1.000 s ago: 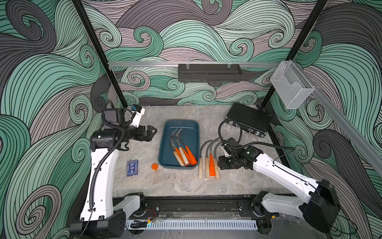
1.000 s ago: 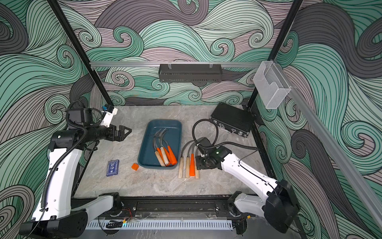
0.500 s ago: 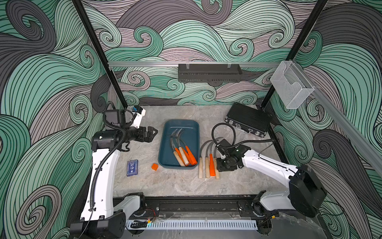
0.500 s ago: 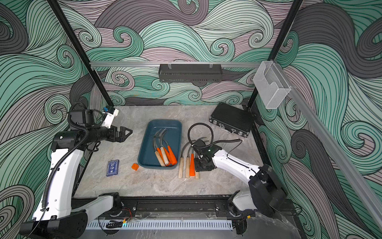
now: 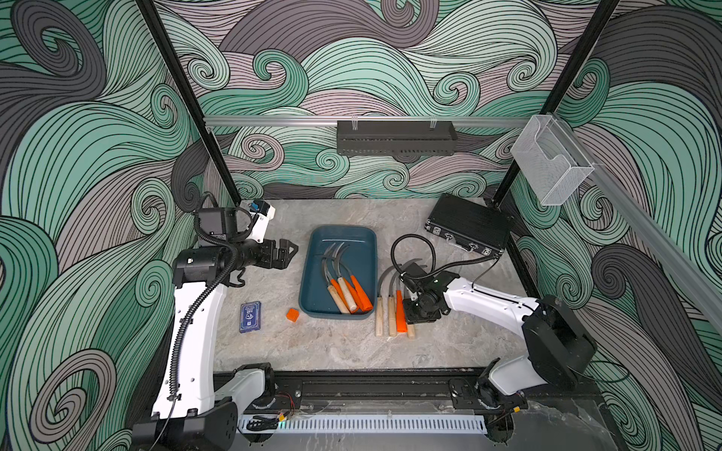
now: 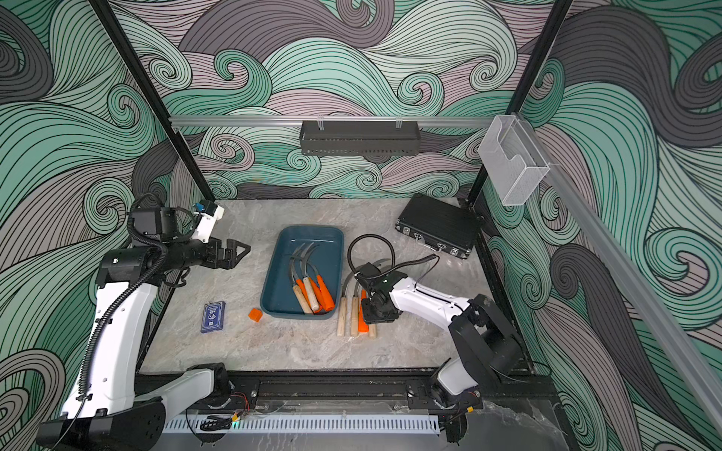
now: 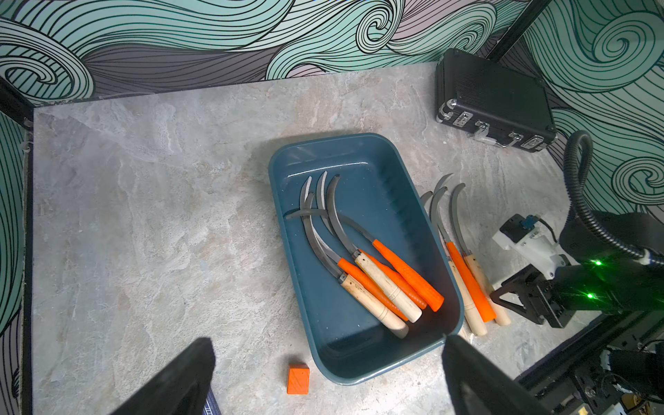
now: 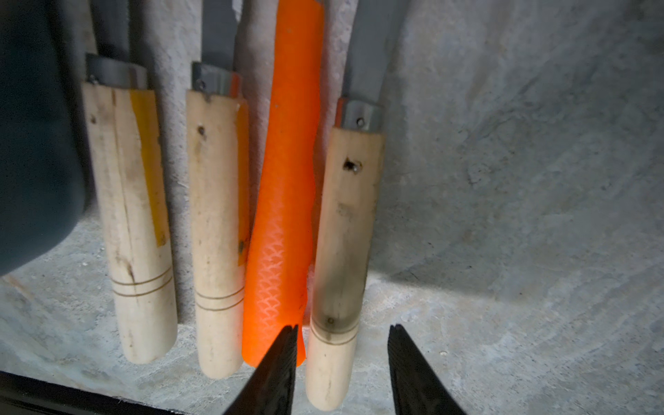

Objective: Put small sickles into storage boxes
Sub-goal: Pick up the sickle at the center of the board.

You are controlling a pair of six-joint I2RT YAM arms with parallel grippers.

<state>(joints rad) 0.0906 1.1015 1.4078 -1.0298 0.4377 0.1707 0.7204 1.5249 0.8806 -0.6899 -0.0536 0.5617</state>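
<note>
The storage box, a dark teal tray (image 5: 351,242) (image 6: 308,242) (image 7: 377,172), holds several small sickles (image 5: 344,285) (image 6: 312,291) (image 7: 377,280), some with orange and some with wooden handles. More sickles (image 5: 390,308) (image 6: 353,312) (image 7: 467,280) lie side by side on the table just right of it. My right gripper (image 5: 412,316) (image 6: 371,314) (image 8: 343,328) is down at their handle ends. It is open and straddles the rightmost wooden handle (image 8: 345,222), one finger wedged against the orange handle (image 8: 287,179), the other clear of the wood. My left gripper (image 5: 291,250) (image 6: 244,248) (image 7: 328,341) hovers open left of the tray, holding nothing.
A black ribbed latch case (image 5: 467,226) sits at the back right. A small orange cube (image 5: 292,314) and a blue card box (image 5: 250,317) lie left of the tray. A clear bin (image 5: 551,160) and a black rack (image 5: 394,136) hang on the walls.
My right gripper has slid a little left onto the handle ends and its jaws have narrowed around the wooden handle. The right arm's elbow swung inward. The left arm barely moved.
</note>
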